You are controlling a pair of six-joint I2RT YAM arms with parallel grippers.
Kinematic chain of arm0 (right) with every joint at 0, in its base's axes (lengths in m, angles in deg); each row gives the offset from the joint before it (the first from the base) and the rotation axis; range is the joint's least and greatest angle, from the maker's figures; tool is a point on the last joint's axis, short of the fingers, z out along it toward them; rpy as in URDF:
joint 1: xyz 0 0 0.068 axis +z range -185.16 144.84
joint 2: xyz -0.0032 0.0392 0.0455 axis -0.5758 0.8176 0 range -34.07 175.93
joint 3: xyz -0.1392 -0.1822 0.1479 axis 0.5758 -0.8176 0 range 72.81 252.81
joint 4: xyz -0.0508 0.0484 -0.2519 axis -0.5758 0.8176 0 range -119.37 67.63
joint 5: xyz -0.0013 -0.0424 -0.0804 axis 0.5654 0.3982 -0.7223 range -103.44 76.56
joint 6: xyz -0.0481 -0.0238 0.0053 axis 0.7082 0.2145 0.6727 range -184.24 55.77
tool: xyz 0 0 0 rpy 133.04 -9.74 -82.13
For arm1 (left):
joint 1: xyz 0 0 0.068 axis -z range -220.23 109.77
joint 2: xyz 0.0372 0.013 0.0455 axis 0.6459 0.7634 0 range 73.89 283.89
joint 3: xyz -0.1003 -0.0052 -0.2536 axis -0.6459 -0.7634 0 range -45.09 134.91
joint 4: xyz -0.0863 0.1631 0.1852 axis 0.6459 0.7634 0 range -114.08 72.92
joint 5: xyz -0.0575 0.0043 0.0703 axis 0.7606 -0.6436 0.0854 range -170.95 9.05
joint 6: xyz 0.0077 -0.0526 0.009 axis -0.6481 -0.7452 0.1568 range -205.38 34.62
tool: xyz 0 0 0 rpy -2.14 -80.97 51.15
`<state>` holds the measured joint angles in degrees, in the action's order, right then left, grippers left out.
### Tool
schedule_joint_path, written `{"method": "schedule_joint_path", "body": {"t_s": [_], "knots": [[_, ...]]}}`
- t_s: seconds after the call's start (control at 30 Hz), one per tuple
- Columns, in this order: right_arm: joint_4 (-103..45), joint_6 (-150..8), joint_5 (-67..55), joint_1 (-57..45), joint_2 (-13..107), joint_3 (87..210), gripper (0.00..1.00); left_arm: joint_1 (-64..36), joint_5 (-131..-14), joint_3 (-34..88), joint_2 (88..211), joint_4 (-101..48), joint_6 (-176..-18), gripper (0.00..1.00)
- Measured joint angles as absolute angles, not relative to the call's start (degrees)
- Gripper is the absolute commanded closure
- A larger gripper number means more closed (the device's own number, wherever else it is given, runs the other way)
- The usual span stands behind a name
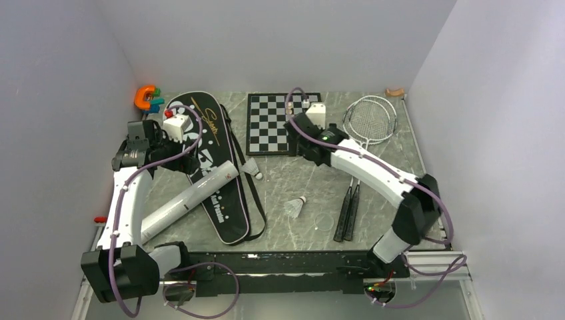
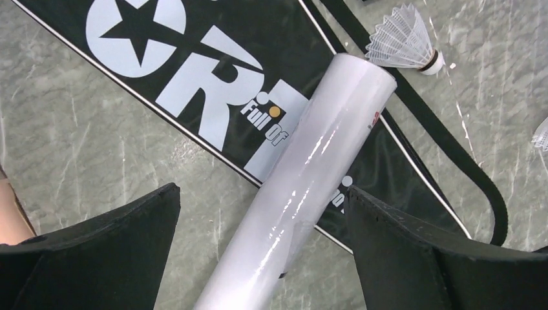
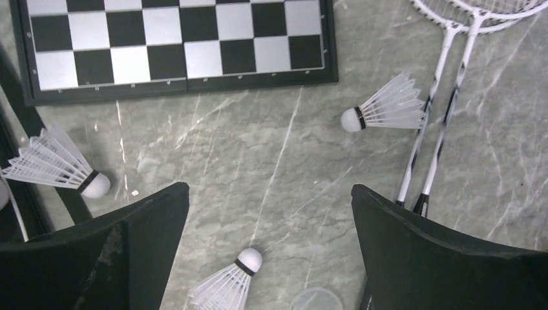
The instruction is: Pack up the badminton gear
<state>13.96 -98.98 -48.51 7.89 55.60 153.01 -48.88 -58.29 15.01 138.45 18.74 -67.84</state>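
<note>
Left end effector (image 2: 263, 194) hung right over the white tube (image 2: 323, 148), fingers spread wide, gripping nothing. The tube lay slantwise, far end on the black bag (image 2: 194, 71), near end on the table (image 1: 286, 177), its long axis passing straight between those fingers. Nearer arm, clearly.

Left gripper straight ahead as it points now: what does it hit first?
Probably the white tube, centred between the left gripper's open fingers and lying across the black bag; depth to it is unclear.
</note>
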Motion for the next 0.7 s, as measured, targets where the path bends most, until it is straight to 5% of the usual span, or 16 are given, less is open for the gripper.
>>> {"method": "schedule_joint_path", "body": {"t_s": [0.7], "knots": [[23.2,-103.1,-47.8,15.1,73.6,171.6,0.0,-47.7,-59.2,-3.0,145.4,18.1,-48.8,0.0]]}}
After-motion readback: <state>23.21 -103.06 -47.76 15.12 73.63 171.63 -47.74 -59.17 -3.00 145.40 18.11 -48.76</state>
